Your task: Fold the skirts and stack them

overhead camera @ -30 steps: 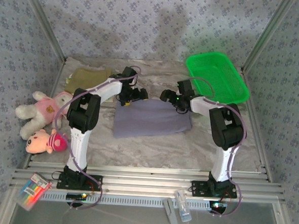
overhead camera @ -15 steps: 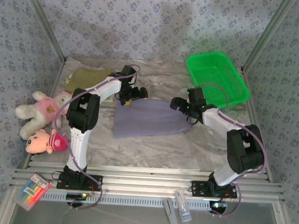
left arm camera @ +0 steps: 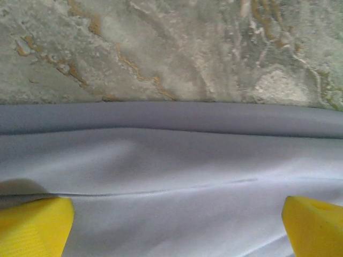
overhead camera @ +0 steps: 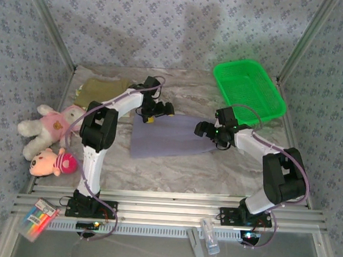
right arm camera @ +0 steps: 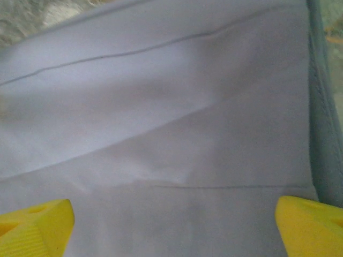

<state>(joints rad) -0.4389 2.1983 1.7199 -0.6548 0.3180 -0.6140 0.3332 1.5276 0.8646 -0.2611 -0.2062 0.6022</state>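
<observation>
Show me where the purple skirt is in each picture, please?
Top external: the purple skirt lies flat in the middle of the table, between the two arms.
Left wrist: it lies across the lower half, folded edge on top.
Right wrist: it spreads across the picture, creased.
Shared landmark: the marble table, above the skirt at the left wrist, top left corner at the right wrist.

On my monitor I see a booth lined with blue-grey wallpaper printed in small flowers. The back wall (overhead camera: 183, 30) carries a soft shadow, and the side walls (overhead camera: 11, 78) meet it at bare metal posts (overhead camera: 51, 31). The table (overhead camera: 180, 170) has a marble-patterned top in grey and tan, evenly lit, and I see ribbed aluminium rails (overhead camera: 166, 207) along its near edge.
</observation>
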